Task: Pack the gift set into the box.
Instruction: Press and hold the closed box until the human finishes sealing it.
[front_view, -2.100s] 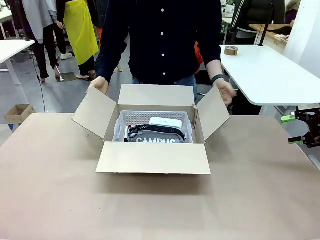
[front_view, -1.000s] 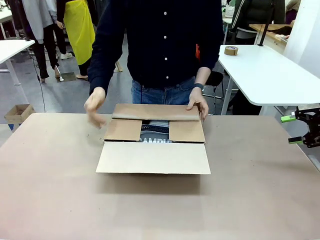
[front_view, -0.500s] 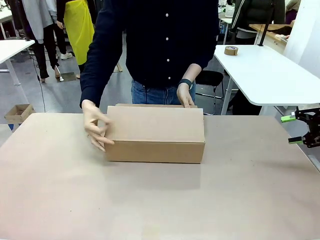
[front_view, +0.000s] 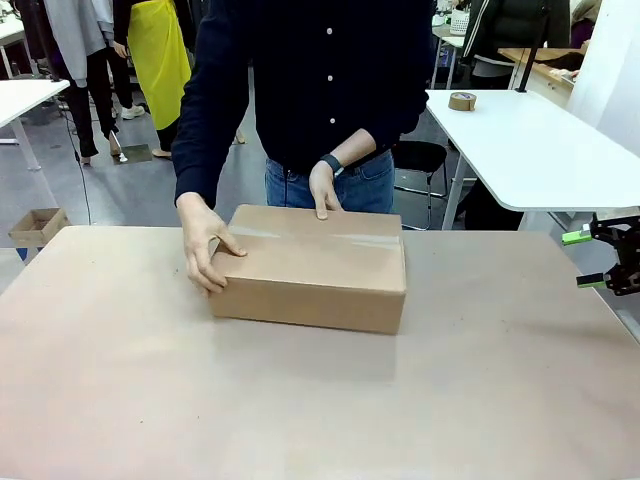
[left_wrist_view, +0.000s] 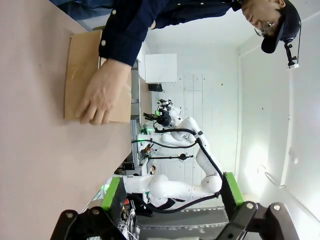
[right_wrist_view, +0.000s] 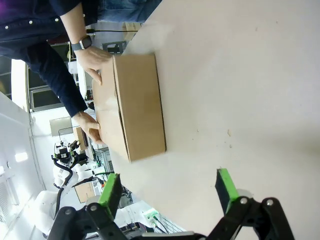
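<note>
The left gripper (left_wrist_view: 172, 194) stands wide open in its wrist view, its two green pads far apart with nothing between them, well up over the brown table (front_view: 300, 410). Beyond it lies the box (front_view: 310, 268) with a hand flat on its end.

In the front view, a small open cardboard box (front_view: 37, 226) sits on the floor past the table's far left corner. On the table, slightly left of the middle and near the far edge, the large brown carton rests with all its flaps folded down, so what it holds is hidden. The person's right hand (front_view: 206, 252) grips its left end, fingers spread over the corner. The person's left hand (front_view: 324, 192), a watch on its wrist, presses on the far edge of the top.

Farther right, a roll of brown tape (front_view: 461, 100) lies on a white table (front_view: 540, 150) behind. At the right edge of the brown table, well apart from the carton, the right gripper (front_view: 586, 260) hangs with its jaws spread and empty.
</note>
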